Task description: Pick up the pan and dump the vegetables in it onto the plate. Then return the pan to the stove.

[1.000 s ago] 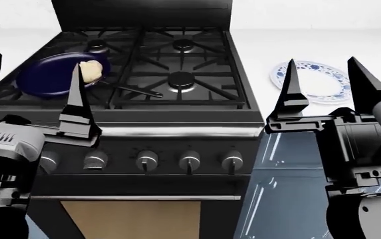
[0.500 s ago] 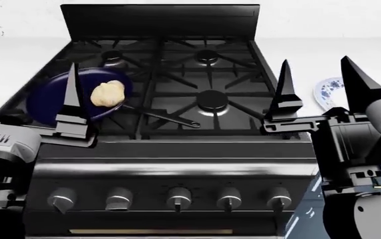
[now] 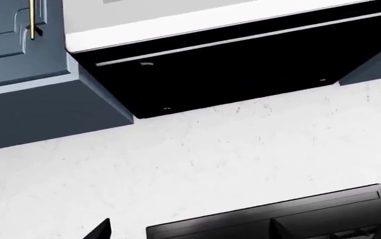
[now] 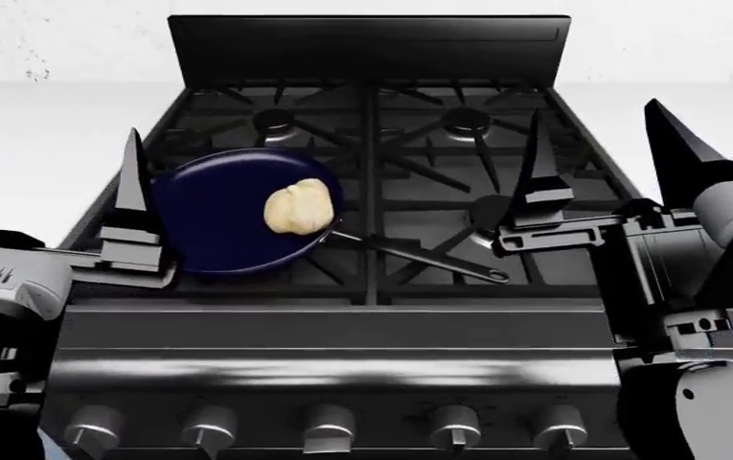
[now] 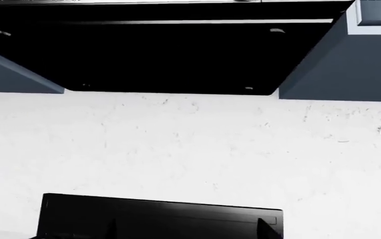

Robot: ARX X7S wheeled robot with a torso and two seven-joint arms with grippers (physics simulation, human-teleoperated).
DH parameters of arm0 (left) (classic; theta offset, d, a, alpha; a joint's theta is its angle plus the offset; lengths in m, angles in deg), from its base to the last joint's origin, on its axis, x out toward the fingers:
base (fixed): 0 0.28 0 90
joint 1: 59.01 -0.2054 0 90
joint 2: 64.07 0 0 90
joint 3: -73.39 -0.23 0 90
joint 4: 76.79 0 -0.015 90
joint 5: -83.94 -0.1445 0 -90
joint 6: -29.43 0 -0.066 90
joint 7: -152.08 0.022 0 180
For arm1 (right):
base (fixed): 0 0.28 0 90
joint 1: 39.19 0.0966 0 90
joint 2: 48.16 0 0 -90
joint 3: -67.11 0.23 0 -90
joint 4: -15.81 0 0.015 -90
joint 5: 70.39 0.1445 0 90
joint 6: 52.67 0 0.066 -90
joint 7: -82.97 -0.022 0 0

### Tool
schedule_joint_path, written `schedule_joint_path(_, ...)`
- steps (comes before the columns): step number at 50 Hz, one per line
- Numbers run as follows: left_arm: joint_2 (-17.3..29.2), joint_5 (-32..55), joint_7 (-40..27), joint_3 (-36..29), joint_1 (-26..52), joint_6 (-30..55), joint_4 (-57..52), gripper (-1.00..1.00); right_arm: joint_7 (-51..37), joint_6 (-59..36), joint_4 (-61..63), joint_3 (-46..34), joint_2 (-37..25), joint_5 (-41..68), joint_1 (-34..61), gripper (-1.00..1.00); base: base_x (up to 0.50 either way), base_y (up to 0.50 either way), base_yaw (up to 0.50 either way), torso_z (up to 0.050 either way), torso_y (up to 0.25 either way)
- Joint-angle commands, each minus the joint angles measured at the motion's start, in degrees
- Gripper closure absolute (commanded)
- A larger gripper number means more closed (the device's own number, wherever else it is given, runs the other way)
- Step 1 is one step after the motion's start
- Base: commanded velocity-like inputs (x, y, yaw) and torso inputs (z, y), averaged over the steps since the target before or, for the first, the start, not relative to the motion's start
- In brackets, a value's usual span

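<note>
Head view: pan [image 4: 232,222] on stove [image 4: 379,287] lies between both grippers' spread, empty jaws.

Head down; wrists toward backsplash [image 5: 190,144]

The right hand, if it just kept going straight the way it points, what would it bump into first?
Probably the white wall behind the stove: its wrist camera looks over the stove's back panel. Depth is unclear.
</note>
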Motion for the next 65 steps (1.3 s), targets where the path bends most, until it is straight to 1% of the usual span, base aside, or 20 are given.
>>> schedule_joint_path(1,0.16,0.6,-0.46,0.35,-0.33,0.14,-0.61,-1.0,0.74,-2.23,0.27,-0.36,-1.62,1.39,3.0,-1.0,0.0,0.0,0.0,0.0,0.0)
schedule_joint_path(6,0.31,1.09,-0.63,0.83,-0.34,0.34,-0.97,-1.0,3.42,-4.49,-0.64,-1.74,-4.3,2.71,7.58,-1.0,0.0,0.0,0.0,0.0,0.0)
schedule_joint_path(10,0.32,1.14,-0.47,1.08,-0.75,-0.68,-0.49,-1.0,7.53,-6.43,-2.73,-3.11,-7.2,4.69,13.82,-1.0,0.0,0.0,0.0,0.0,0.0)
schedule_joint_path(15,0.25,0.87,-0.12,1.15,-1.59,-2.66,0.7,-1.0,13.19,-8.25,-6.84,-2.4,-9.78,8.89,20.78,-1.0,0.0,0.0,0.0,0.0,0.0)
schedule_joint_path(17,0.22,0.82,-0.02,1.26,-1.95,-3.29,1.07,-1.0,16.35,-9.13,-9.22,-1.08,-10.51,12.12,23.66,-1.0,0.0,0.0,0.0,0.0,0.0)
schedule_joint_path(22,0.36,0.97,-0.02,1.76,-2.5,-3.81,1.28,-1.0,23.03,-9.08,-14.39,0.33,-12.76,16.36,27.49,-1.0,0.0,0.0,0.0,0.0,0.0)
schedule_joint_path(31,0.96,1.43,-0.5,2.18,-2.18,-2.83,0.42,-1.0,32.81,-10.7,-22.18,-0.2,-16.62,21.25,30.24,-1.0,0.0,0.0,0.0,0.0,0.0)
schedule_joint_path(40,1.45,1.98,-1.25,2.44,-1.72,-1.43,-0.92,-1.0,36.97,-16.6,-25.47,-0.5,-18.39,27.23,33.39,-1.0,0.0,0.0,0.0,0.0,0.0)
schedule_joint_path(49,2.05,2.74,-1.84,2.15,-0.64,0.27,-1.97,-1.0,41.01,-18.91,-27.59,-6.37,-19.09,27.23,37.47,-1.0,0.0,0.0,0.0,0.0,0.0)
schedule_joint_path(57,2.51,3.2,-2.26,2.18,-0.35,0.9,-2.41,-1.0,43.16,-20.92,-27.73,-11.09,-19.62,26.84,38.99,-1.0,0.0,0.0,0.0,0.0,0.0)
schedule_joint_path(65,2.58,3.41,-2.35,2.83,-1.75,-0.21,-2.36,-1.0,45.31,-20.36,-27.9,-17.05,-19.72,24.14,39.29,-1.0,0.0,0.0,0.0,0.0,0.0)
